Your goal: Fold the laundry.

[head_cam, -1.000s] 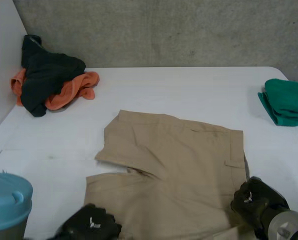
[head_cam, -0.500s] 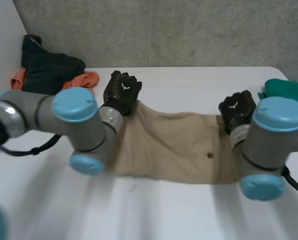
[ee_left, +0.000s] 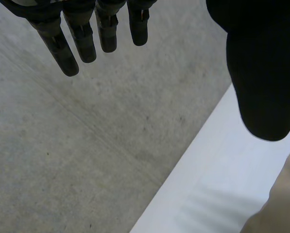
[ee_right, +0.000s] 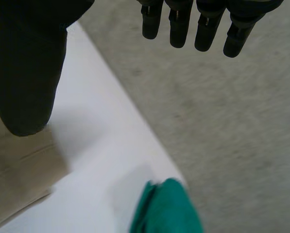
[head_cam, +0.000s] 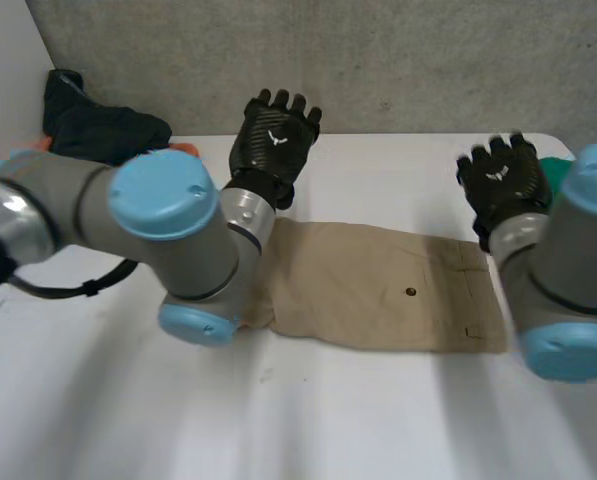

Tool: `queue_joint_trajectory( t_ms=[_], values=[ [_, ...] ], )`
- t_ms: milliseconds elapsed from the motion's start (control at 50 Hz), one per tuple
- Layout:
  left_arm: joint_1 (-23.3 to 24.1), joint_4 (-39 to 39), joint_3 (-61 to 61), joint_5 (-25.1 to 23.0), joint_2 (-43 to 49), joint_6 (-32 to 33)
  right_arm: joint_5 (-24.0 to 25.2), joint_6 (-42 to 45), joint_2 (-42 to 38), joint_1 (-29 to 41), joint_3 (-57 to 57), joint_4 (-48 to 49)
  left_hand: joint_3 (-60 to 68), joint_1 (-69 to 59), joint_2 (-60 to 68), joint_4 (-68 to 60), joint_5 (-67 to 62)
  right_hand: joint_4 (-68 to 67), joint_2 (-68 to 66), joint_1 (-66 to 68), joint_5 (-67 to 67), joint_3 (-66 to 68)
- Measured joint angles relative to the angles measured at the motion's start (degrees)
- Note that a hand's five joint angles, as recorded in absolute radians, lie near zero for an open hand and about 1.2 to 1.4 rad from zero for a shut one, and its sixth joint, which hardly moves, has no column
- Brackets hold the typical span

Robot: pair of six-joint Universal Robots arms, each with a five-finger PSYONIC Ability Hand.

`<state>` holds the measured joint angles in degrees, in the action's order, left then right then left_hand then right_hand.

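Tan shorts [head_cam: 378,290] lie folded flat in a long strip across the middle of the white table [head_cam: 308,420]. My left hand [head_cam: 271,140] is raised above the far left end of the shorts, fingers [ee_left: 72,46] straight and spread, holding nothing. My right hand [head_cam: 503,175] hovers above the far right end, fingers [ee_right: 183,29] straight too, nothing in it. A corner of the tan shorts [ee_left: 281,204] lies below the left thumb, and the shorts' edge [ee_right: 18,170] sits beneath the right thumb.
A dark garment on an orange one [head_cam: 103,130] is heaped at the table's far left corner. A folded green cloth [head_cam: 556,172] [ee_right: 166,208] lies at the far right edge, close to my right hand. A grey wall runs behind the table.
Both hands have let go of the shorts' far edge, straightened their fingers and lifted up and away toward the wall. The shorts now lie folded in a strip.
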<state>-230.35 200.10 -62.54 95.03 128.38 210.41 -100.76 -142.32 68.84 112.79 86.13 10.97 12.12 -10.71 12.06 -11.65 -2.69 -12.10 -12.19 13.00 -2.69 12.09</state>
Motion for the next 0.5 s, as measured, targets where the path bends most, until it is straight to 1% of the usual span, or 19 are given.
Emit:
queue_joint_trajectory(
  t_ms=[60,80,100,160,220,240,320,360,380,400,420,440,460,480,500],
  values=[
    [0.05,-0.09,-6.12,-0.32,-5.86,-2.86,2.52,-5.55,3.11,-2.42,3.04,-8.87,0.0,0.0,0.0,0.0,0.0,0.04,0.0,0.0,0.0,0.0],
    [0.05,-0.09,-6.12,-0.32,-5.86,-2.86,2.52,-5.55,3.11,-2.42,3.04,-8.87,0.0,0.0,0.0,0.0,0.0,0.04,0.0,0.0,0.0,0.0],
    [-0.02,-0.12,-10.07,-0.91,-9.29,-4.9,4.5,-9.81,4.43,-4.41,5.56,-14.07,0.0,0.0,-0.05,0.0,0.0,0.01,-0.05,0.0,-0.01,0.03],
    [-0.25,-0.16,-15.33,-2.5,-13.24,-7.72,8.03,-13.83,5.09,-6.92,9.26,-17.09,0.0,0.0,-0.05,0.0,0.0,-0.29,-0.15,0.22,-0.42,0.27],
    [-0.45,-0.14,-19.82,-4.8,-15.87,-10.19,12.18,-15.74,5.08,-9.29,12.9,-16.05,0.0,0.0,-0.05,0.0,0.0,-1.91,-1.55,0.22,-1.76,1.9],
    [-0.54,-0.1,-21.37,-5.73,-16.58,-11.06,14.49,-16.27,4.84,-10.56,14.75,-14.43,0.0,0.0,-0.05,0.0,0.0,-2.34,-2.21,0.22,-2.22,2.41],
    [-0.69,-0.02,-24.51,-7.73,-17.57,-12.73,18.41,-16.8,2.44,-12.74,17.5,-9.46,0.0,0.0,-0.05,0.0,0.0,-4.08,-3.99,1.83,-4.02,4.26],
    [-0.72,0.01,-25.4,-8.27,-17.62,-13.15,19.31,-16.78,0.67,-13.29,17.98,-7.31,0.0,0.0,-0.05,0.0,0.0,-5.62,-5.5,4.03,-5.25,5.61],
    [-0.74,0.02,-25.71,-8.41,-17.59,-13.27,19.52,-16.72,-0.59,-13.56,18.03,-6.05,0.0,0.0,-0.05,0.0,0.0,-15.66,-15.55,13.74,-14.35,15.56],
    [-0.74,0.02,-25.77,-8.43,-17.57,-13.28,19.51,-16.7,-0.86,-13.61,18.03,-5.77,0.0,0.0,-0.05,0.0,0.0,-16.77,-18.0,16.01,-16.69,16.72],
    [-0.76,0.02,-25.89,-8.45,-17.53,-13.32,19.42,-16.63,-1.53,-13.75,17.96,-4.99,0.0,0.0,-0.05,0.0,0.0,-24.89,-26.41,22.46,-24.78,26.03],
    [-0.78,0.03,-26.06,-8.43,-17.45,-13.34,18.72,-16.43,-2.65,-14.09,17.74,-3.46,0.0,0.0,-0.05,0.0,0.0,-39.95,-39.02,27.5,-38.82,39.84],
    [-0.79,0.02,-26.15,-8.36,-17.42,-13.33,17.62,-16.21,-3.13,-14.4,17.77,-2.46,0.0,0.0,-0.05,0.0,0.0,-48.57,-43.29,27.97,-45.99,48.39],
    [-0.81,0.01,-26.19,-8.28,-17.44,-13.32,16.39,-15.96,-3.21,-14.67,17.8,-1.65,0.0,0.0,-0.05,0.0,0.0,-52.96,-44.61,27.85,-48.83,52.79],
    [-0.82,0.0,-26.2,-8.24,-17.47,-13.31,15.83,-15.83,-3.14,-14.8,17.81,-1.34,0.0,0.0,-0.05,0.0,0.0,-53.83,-45.1,27.86,-49.46,53.68]
  ],
)
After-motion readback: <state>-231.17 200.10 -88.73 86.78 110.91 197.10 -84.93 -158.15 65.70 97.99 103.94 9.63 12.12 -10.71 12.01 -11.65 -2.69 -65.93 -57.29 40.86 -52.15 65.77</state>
